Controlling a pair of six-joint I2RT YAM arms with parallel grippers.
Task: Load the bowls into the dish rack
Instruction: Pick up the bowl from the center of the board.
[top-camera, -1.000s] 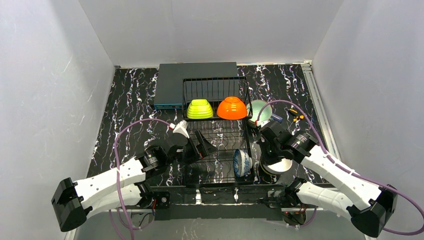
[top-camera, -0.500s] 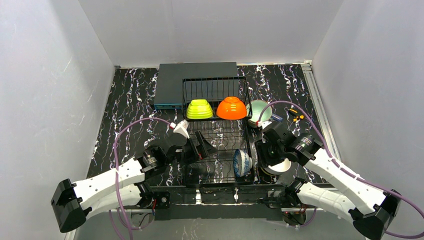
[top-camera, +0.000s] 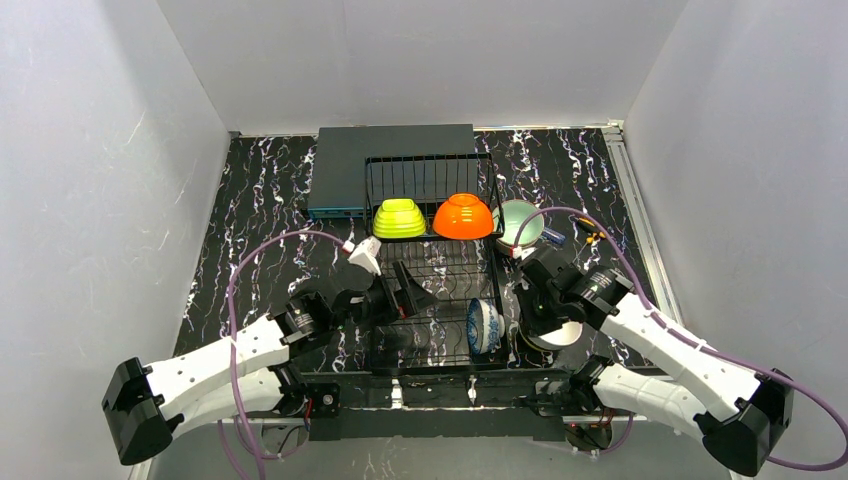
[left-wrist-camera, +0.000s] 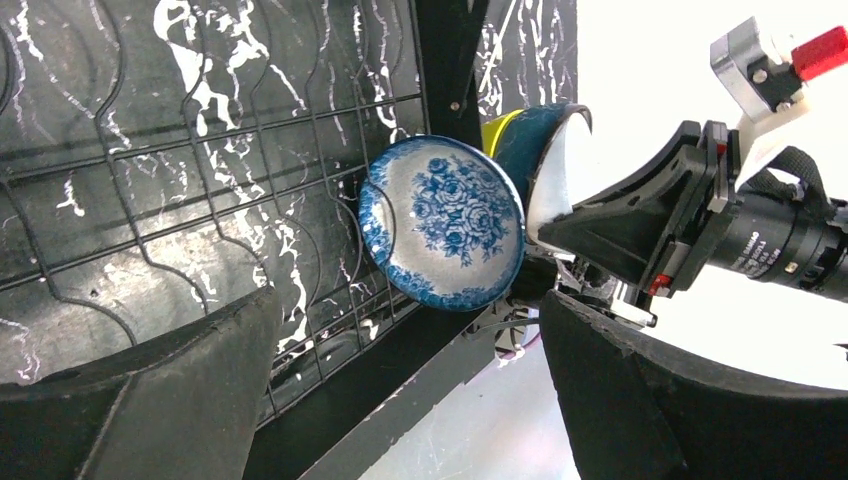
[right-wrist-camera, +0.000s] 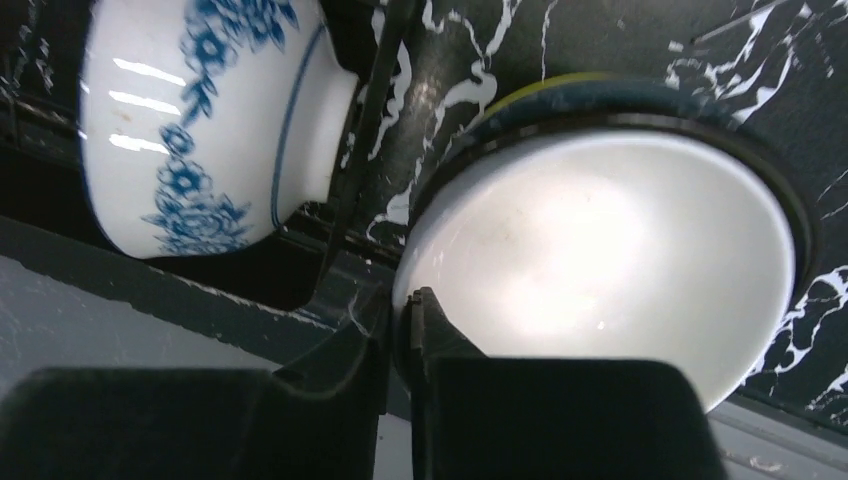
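Note:
The black wire dish rack (top-camera: 440, 275) holds a lime green bowl (top-camera: 399, 218) and an orange bowl (top-camera: 463, 216) on its back tier. A blue-white patterned bowl (top-camera: 483, 327) (left-wrist-camera: 445, 220) (right-wrist-camera: 190, 130) stands on edge at the rack's front right. A mint bowl (top-camera: 520, 222) sits just right of the rack. My right gripper (top-camera: 535, 310) (right-wrist-camera: 405, 320) is shut on the near rim of a white bowl nested in a teal one, the top of a stack (top-camera: 552, 335) beside the rack; a yellow rim shows under it. My left gripper (top-camera: 400, 290) (left-wrist-camera: 410, 330) hangs open over the rack, holding nothing.
A flat dark grey box (top-camera: 390, 165) lies behind the rack. Small orange-and-black items (top-camera: 593, 235) rest near the metal rail (top-camera: 640, 220) along the right edge. White walls enclose the table. The rack's side wire (right-wrist-camera: 365, 150) runs between the patterned bowl and the stack.
My right gripper opened, settled lower on the stack and closed on the top bowl's rim. The left arm has barely moved.

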